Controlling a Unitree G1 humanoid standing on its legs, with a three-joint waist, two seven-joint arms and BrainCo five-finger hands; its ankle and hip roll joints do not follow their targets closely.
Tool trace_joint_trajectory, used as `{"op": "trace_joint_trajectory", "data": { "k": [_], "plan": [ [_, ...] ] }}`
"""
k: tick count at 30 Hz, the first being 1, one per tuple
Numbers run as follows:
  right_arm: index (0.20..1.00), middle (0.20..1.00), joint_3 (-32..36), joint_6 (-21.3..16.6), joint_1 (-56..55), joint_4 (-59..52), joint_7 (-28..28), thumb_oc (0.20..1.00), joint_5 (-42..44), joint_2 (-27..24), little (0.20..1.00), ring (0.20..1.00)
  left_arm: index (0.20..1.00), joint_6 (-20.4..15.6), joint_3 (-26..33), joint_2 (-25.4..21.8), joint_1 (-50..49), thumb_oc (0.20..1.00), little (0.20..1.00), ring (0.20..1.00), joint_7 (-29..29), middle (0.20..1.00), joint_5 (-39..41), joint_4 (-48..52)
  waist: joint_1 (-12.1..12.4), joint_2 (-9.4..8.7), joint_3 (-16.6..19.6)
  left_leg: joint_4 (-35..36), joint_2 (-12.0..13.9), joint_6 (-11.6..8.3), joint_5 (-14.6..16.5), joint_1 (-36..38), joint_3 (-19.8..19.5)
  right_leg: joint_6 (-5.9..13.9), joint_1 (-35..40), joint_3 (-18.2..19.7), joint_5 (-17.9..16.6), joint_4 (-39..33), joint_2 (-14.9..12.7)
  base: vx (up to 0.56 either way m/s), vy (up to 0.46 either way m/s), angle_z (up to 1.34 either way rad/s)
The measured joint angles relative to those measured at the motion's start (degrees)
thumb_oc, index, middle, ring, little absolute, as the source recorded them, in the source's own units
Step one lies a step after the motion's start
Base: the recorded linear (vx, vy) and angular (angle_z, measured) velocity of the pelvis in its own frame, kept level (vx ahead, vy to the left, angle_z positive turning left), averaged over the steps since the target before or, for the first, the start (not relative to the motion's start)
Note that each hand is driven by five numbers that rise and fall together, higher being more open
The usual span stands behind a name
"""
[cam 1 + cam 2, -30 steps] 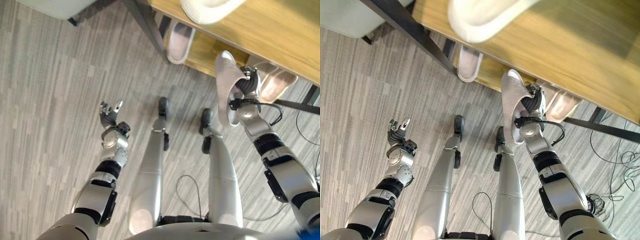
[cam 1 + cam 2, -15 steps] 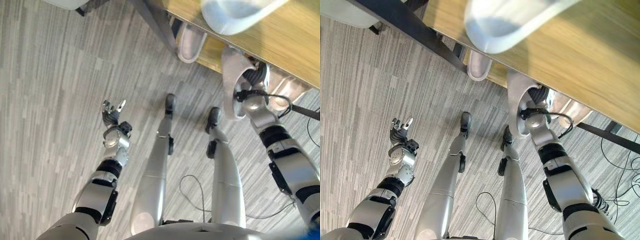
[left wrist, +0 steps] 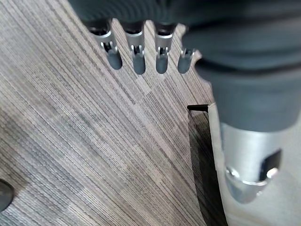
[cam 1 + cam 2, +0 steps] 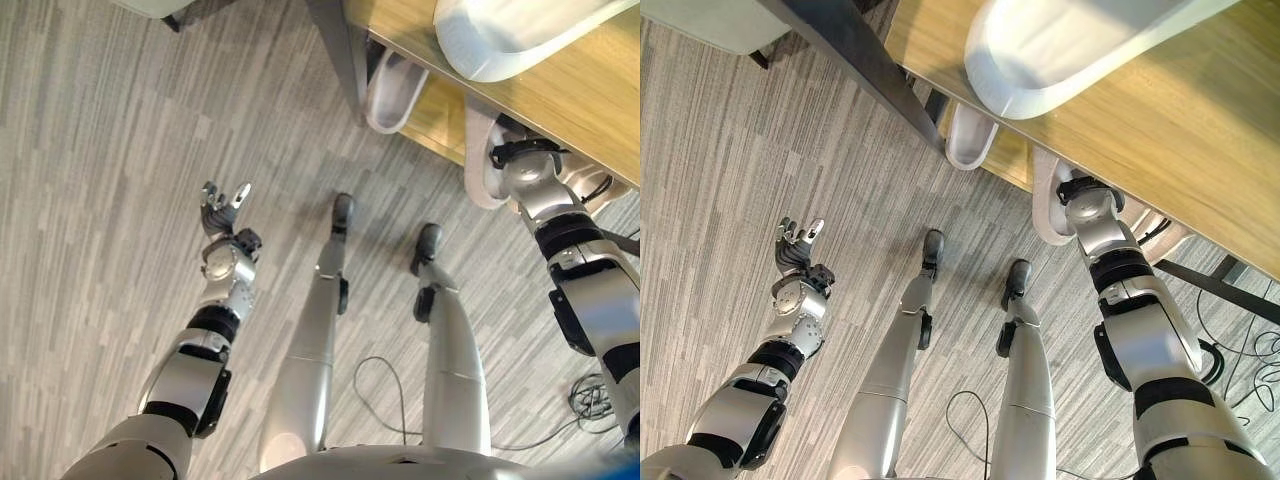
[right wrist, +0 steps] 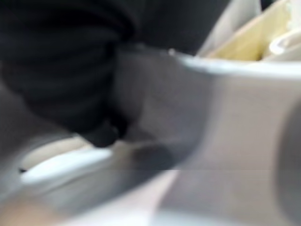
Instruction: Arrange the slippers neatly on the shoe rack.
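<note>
A wooden shoe rack (image 4: pixel 590 95) with dark legs fills the upper right. One white slipper (image 4: pixel 520 35) lies on its top board, and another pale slipper (image 4: pixel 393 90) sits on the lower shelf (image 4: pixel 1008 165). My right hand (image 4: pixel 520 165) reaches under the top board's edge, shut on a pale slipper (image 4: pixel 480 160) held on its side at the lower shelf's front. That slipper's pale surface (image 5: pixel 225 122) looms very close in the right wrist view. My left hand (image 4: pixel 222 215) hangs open over the floor at the left, its fingers (image 3: pixel 136 56) straight and holding nothing.
Grey striped carpet (image 4: pixel 100 200) covers the floor on the left. A dark rack leg (image 4: pixel 335 40) slants down beside the lower-shelf slipper. A pale piece of furniture (image 4: pixel 710 20) stands at the far upper left. Loose cables (image 4: pixel 1255 350) lie at the right.
The camera has shifted. My right hand has carried the slipper forward, further in under the top board's edge. The left hand has moved a little.
</note>
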State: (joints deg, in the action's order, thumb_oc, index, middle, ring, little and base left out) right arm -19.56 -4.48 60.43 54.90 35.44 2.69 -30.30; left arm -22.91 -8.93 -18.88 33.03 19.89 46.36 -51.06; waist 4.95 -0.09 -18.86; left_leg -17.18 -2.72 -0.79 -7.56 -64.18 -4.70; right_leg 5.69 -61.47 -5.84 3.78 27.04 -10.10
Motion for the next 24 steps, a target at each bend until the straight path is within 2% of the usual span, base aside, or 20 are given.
{"op": "trace_joint_trajectory", "data": {
  "k": [10, 12, 20, 21, 22, 23, 24],
  "plan": [
    [0.2, 0.2, -0.89, 0.35, 0.73, 1.55, 0.0, 0.2, 0.52, 0.0, 0.2, 0.2, 1.0, 0.0, -0.05, -0.76, 0.29, 1.0, 1.0, 1.0, 0.01, 1.0, 0.19, -1.76, -0.07, -0.02, 0.22, 0.18, -0.58, 0.06, 0.04, -1.16, -0.59, 0.49, -0.97, -0.47, 0.37, 0.08, -0.45, 0.03, -0.001, 0.03],
    [0.2, 0.2, -1.43, 0.41, 1.14, 3.52, -0.03, 0.2, 0.64, 0.01, 0.2, 0.2, 1.0, 0.01, -0.08, -1.01, 0.63, 1.0, 1.0, 1.0, 0.01, 1.0, 0.27, -2.19, -0.05, -0.05, 1.41, 0.04, -0.64, 0.08, 0.05, -2.37, -0.58, 0.54, -2.24, -0.47, 0.5, 0.42, -0.49, 0.04, 0.017, 0.02],
    [0.2, 0.2, -3.99, 0.95, 5.27, 7.77, -0.4, 0.2, 2.43, 0.0, 0.2, 0.2, 1.0, 0.04, -1.22, -2.86, 4.77, 1.0, 1.0, 1.0, -0.01, 1.0, 0.32, -4.27, -0.13, 0.01, 1.45, -0.21, -0.85, 0.05, 0.08, -2.93, -0.43, 0.59, -3.2, -0.11, 0.93, 1.45, -0.98, 0.02, 0.012, 0.01],
    [0.231, 0.231, -4.03, 1.01, 5.48, 8.15, -0.4, 0.231, 2.41, 0.0, 0.231, 0.231, 1.0, 0.08, -1.85, -2.97, 5.14, 1.0, 1.0, 1.0, -0.01, 1.0, 0.32, -4.51, 0.02, 0.02, 1.45, -0.19, -0.91, 0.05, 0.08, -2.95, -0.41, 0.53, -3.32, -0.05, 1.01, 1.6, -1.06, 0.0, 0.0, 0.0],
    [0.313, 0.313, -4.03, 1.09, 5.58, 8.32, -0.4, 0.313, 2.41, 0.0, 0.313, 0.313, 1.0, 0.1, -1.95, -2.96, 5.26, 1.0, 1.0, 1.0, -0.02, 1.0, 0.31, -4.51, 0.12, 0.02, 1.45, -0.18, -0.95, 0.05, 0.08, -2.98, -0.39, 0.48, -3.43, -0.01, 1.07, 1.73, -1.08, 0.03, 0.027, 0.02],
    [0.956, 0.956, -4.03, 1.11, 5.7, 8.76, -0.41, 0.956, 2.43, 0.0, 0.956, 0.956, 1.0, 0.1, -2.07, -2.97, 5.4, 1.0, 1.0, 1.0, -0.04, 1.0, 0.3, -4.95, 0.32, 0.02, 1.46, -0.14, -1.0, 0.05, 0.08, -3.01, -0.29, 0.48, -3.61, 0.07, 1.19, 1.92, -1.17, 0.0, 0.0, 0.0],
    [1.0, 1.0, -4.22, 1.21, 6.24, 9.6, -0.46, 1.0, 2.43, 0.03, 1.0, 1.0, 1.0, 0.13, -2.11, -2.97, 5.64, 1.0, 1.0, 1.0, -0.05, 1.0, 0.3, -5.63, 0.54, 0.16, 1.53, -0.16, -1.03, 0.05, 0.08, -3.13, -0.28, 0.51, -3.78, 0.11, 1.25, 2.05, -1.19, 0.0, 0.0, 0.0]
  ]
}}
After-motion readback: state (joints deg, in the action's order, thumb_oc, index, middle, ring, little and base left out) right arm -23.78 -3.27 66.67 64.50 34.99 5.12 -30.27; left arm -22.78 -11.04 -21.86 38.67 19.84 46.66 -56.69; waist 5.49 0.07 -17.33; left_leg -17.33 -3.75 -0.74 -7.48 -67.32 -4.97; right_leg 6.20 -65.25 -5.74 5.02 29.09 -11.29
